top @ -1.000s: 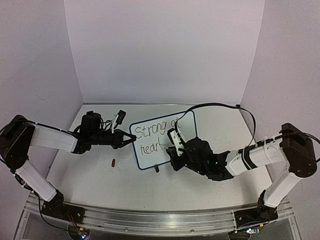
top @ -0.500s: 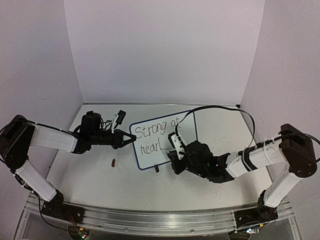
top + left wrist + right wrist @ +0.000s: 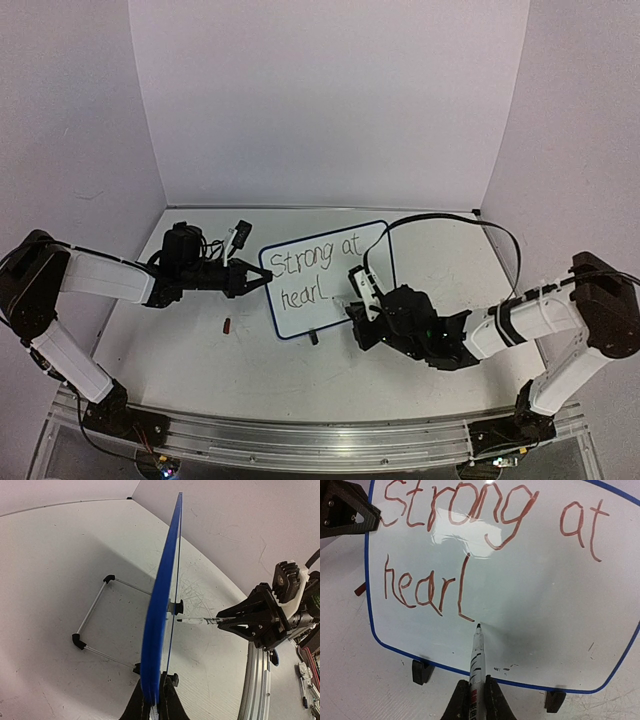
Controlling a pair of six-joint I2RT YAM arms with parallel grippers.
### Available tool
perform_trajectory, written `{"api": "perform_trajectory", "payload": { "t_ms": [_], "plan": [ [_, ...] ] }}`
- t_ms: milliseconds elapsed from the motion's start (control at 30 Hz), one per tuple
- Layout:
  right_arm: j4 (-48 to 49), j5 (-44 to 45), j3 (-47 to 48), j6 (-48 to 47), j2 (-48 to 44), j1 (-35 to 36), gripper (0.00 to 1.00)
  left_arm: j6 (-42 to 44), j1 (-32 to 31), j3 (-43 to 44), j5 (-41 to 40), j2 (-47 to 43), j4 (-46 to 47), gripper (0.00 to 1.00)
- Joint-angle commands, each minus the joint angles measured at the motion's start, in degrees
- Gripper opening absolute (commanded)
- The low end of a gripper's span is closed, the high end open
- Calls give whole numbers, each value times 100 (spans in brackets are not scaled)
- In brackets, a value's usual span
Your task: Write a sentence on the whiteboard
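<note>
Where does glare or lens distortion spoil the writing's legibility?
Right wrist: soft glare on the whiteboard below "Strong", the sentence readable regardless. Left wrist: wide-angle lens bows the board's edge; no writing visible. Top external: even light, letters small.

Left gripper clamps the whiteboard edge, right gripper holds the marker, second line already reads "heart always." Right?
No. The left gripper does clamp the whiteboard edge and the right gripper holds the marker, but the sentence is unfinished: its second line reads only "hear" plus an uncrossed stroke. The right wrist view shows it.
</note>
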Motion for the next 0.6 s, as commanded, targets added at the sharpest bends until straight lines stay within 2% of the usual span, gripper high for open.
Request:
{"api": "perform_trajectory", "payload": {
  "t_ms": [0, 167, 567],
  "plan": [
    [682, -277, -382, -353, -643, -23, 0, 299, 89, 83, -595, -18, -380, 0],
    [718, -575, 140, -549, -234, -24, 0, 294, 89, 101, -586, -16, -383, 0],
    [565, -257, 714, -573, 295, -28, 0, 299, 90, 77, -592, -71, -398, 0]
  ]
}}
